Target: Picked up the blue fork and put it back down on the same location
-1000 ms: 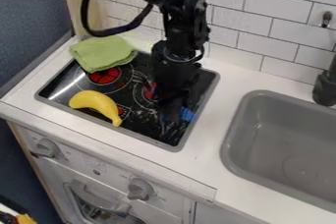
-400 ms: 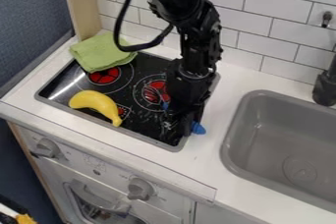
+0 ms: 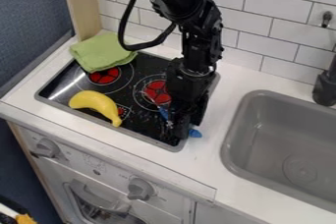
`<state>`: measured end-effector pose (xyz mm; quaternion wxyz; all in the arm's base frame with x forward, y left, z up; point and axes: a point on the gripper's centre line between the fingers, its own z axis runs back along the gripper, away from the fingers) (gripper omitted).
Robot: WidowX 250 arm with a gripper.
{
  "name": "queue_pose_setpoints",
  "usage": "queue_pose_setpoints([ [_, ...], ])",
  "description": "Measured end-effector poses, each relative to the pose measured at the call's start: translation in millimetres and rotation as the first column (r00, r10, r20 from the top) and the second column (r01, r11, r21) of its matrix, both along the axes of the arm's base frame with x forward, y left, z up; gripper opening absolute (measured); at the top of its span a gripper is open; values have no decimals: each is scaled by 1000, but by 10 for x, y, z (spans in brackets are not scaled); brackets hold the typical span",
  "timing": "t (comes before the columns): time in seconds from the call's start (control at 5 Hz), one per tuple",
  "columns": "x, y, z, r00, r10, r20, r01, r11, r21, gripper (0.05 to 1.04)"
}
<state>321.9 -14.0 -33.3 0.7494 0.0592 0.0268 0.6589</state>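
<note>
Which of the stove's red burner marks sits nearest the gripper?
The large red mark right beside the gripper; the other large mark is by the green cloth, the small one by the banana's tip.

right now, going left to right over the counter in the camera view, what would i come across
yellow banana → blue fork → gray sink
</note>
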Motion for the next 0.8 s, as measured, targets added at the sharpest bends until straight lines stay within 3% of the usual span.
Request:
queue_pose_setpoints([
  [0.2, -42, 41, 10, 999, 28, -22, -27, 999, 30, 1012],
  [0.8, 34, -1, 721, 985, 17, 169, -32, 996, 88, 1001],
])
